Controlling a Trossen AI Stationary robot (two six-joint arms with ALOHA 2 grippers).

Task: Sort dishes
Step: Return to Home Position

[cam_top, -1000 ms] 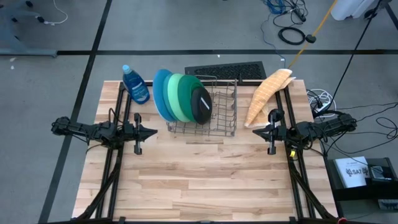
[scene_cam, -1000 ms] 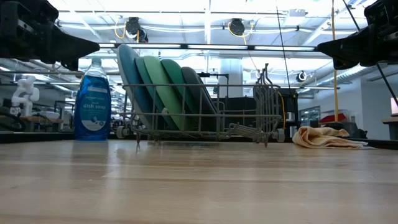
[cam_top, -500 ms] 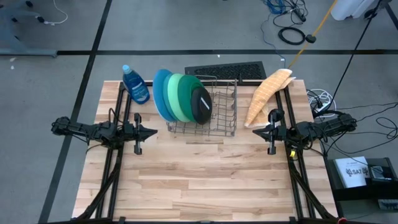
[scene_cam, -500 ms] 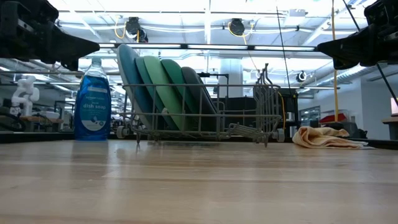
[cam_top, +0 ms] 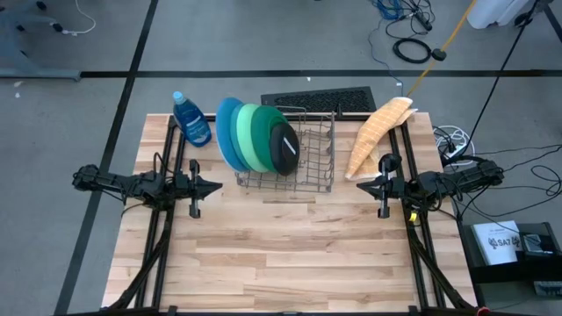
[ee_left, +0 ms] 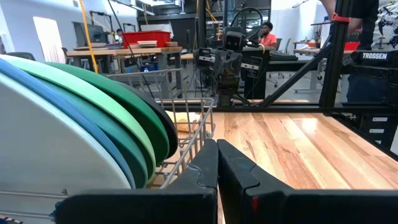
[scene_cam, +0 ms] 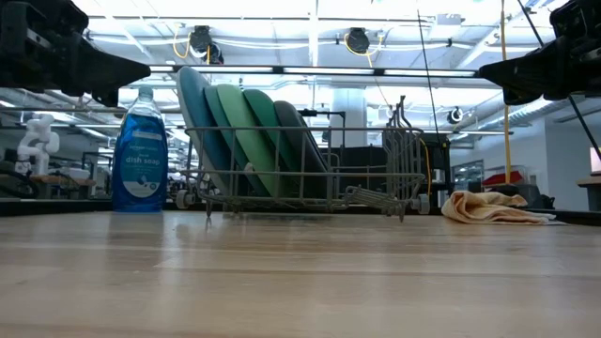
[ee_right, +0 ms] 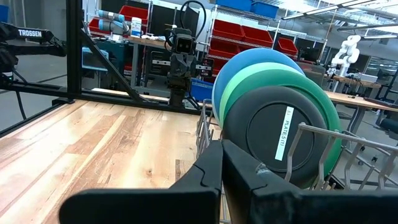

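High view: we log the left gripper [cam_top: 213, 186] and right gripper [cam_top: 362, 186] tip toward tip, well apart. The plates [cam_top: 250, 136] stand in the wire rack [cam_top: 314, 168] between them, toward the far edge.
Low view: here the plates' lean shows, tilted toward the soap bottle [scene_cam: 139, 155].
Left wrist view: fingers pressed together, empty; plates just beside the tips.
Right wrist view: fingers likewise clenched on nothing. The black plate [ee_right: 273, 138] is nearest, and its label shows here.

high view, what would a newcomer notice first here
The fan of plates, blue through green, ending in a smaller black plate, stands on edge in the left half of the grey wire rack. The left gripper and right gripper hang shut either side of it, facing each other.
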